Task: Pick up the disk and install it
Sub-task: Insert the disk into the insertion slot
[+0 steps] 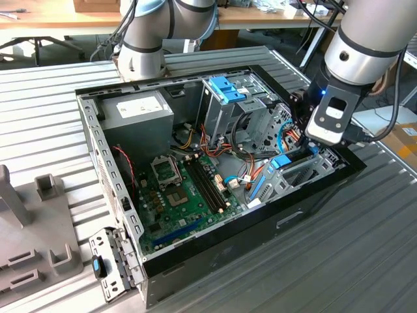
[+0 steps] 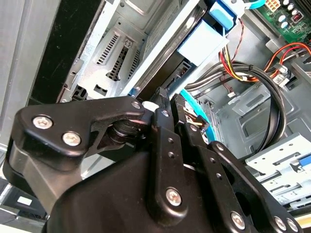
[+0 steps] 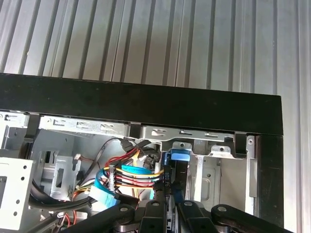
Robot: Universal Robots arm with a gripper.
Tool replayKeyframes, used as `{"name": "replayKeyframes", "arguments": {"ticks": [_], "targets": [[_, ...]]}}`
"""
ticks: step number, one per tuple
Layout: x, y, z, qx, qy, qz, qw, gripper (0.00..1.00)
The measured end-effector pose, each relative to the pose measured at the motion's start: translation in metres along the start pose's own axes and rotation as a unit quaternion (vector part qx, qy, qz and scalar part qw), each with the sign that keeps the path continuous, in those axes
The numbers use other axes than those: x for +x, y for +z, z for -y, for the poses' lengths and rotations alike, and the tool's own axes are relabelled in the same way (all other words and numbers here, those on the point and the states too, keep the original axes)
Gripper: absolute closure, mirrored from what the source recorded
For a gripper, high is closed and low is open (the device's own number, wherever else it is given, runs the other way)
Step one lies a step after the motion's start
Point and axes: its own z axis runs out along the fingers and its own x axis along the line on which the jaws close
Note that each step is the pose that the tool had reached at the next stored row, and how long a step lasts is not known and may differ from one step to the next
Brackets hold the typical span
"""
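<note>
One claw [image 2: 170, 103] is low inside the computer case [image 1: 260, 225], at the case's end on the exterior view's right, squeezed shut on the thin edge of the disk [image 2: 203, 46]; I think it should hold the disk straight, go slowly, and miss the wires [image 2: 262, 77] inside the case; the case sits on a ribbed grey metal table [image 1: 365, 261]; a wooden desk [image 1: 58, 16] stands behind the case.

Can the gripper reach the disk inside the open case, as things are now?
Probably yes. The gripper is low inside the case, close beside the disk in its light-blue bracket; the cables lie off to one side.
</note>
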Motion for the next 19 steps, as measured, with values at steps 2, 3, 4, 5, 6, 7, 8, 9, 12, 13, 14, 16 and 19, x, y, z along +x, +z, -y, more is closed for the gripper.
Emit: {"name": "replayKeyframes", "arguments": {"ticks": [2,3,4,5,6,7,8,9,12,13,14,16,19], "targets": [[-0.0007,0.0003,0.0002,-0.0001,0.002,0.0003,1.0,0.84],[-0.001,0.0006,0.0007,-0.0001,0.005,0.001,1.0,0.84],[-0.0011,0.0011,0.0011,-0.0002,0.007,0.0014,1.0,0.84],[-0.0011,0.0013,0.0012,-0.0002,0.007,0.0015,1.0,0.84],[-0.0011,0.0012,0.0013,-0.0002,0.007,0.0015,1.0,0.84],[-0.0011,0.0013,0.0014,-0.0002,0.007,0.0015,1.0,0.84],[-0.001,0.0013,0.0016,-0.0002,0.008,0.0015,1.0,0.84],[-0.0009,0.0015,0.0025,-0.0003,0.008,0.0014,1.0,0.84],[-0.0009,0.0015,0.0032,-0.0002,0.007,0.0015,1.0,0.84],[-0.0009,0.0023,0.0034,-0.0002,0.007,0.0013,1.0,0.84],[-0.0009,0.003,0.0036,-0.0002,0.007,0.0014,1.0,0.84],[-0.001,0.0037,0.0038,-0.0002,0.007,0.0016,1.0,0.84],[-0.0009,0.0042,0.0045,-0.0002,0.008,0.0015,1.0,0.84]]}}
